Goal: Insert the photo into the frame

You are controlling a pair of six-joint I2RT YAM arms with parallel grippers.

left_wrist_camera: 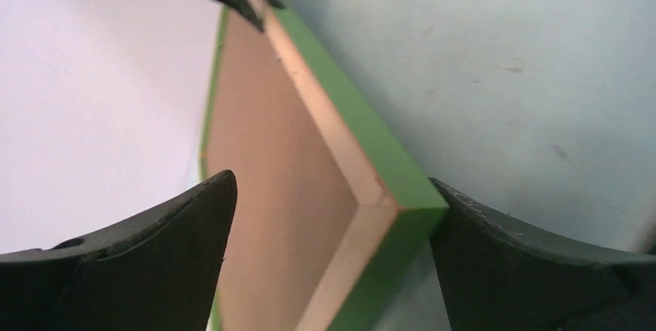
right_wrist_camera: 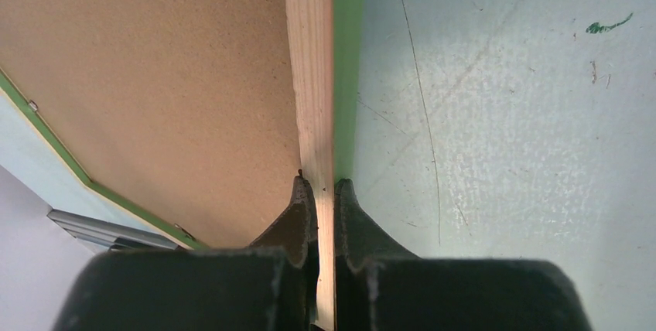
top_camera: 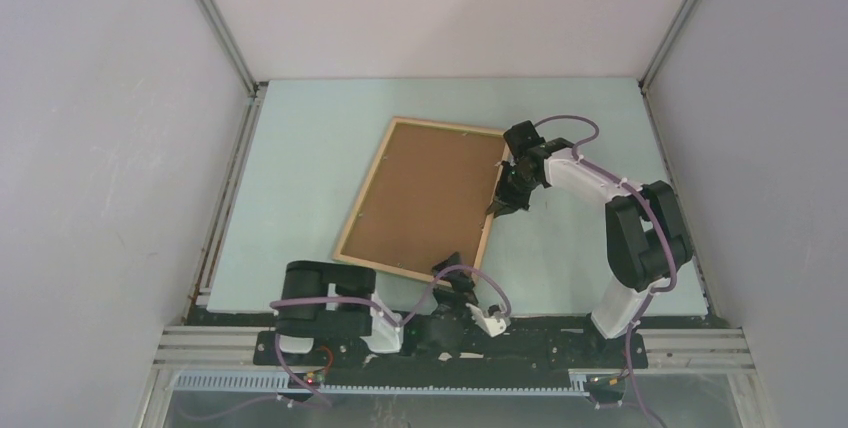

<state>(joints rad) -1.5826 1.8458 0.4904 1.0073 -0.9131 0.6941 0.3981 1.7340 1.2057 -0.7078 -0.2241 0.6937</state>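
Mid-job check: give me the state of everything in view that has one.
frame: wood face up, board inside it.
board: lying in frame, filling the opening.
right pincer: shut on frame's side rail.
left pincer: open, frame's near corner between its fingers.
photo: not visible.

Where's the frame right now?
Top view: the frame sits askew at the table centre, right gripper pinching its right rail, left gripper open at its near corner.
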